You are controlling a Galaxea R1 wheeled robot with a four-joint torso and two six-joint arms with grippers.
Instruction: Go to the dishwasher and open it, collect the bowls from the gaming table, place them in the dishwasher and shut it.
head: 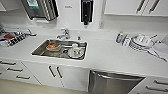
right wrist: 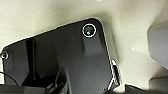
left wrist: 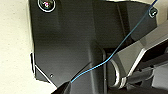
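Dishwasher: under worktop front edge, right of sink, door shut.
End effectors: state cannot be determined.

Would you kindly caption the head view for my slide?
Kitchen counter with dishes in the sink, stacked plates at right, closed dishwasher below.

We see a dark plate with ringed round fittings; a thin blue cable; a grey jointed bar.

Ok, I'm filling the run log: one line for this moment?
place: white kitchen counter | brushed stainless-steel dishwasher: shut | steel sink: holds dishes | grippers: not seen
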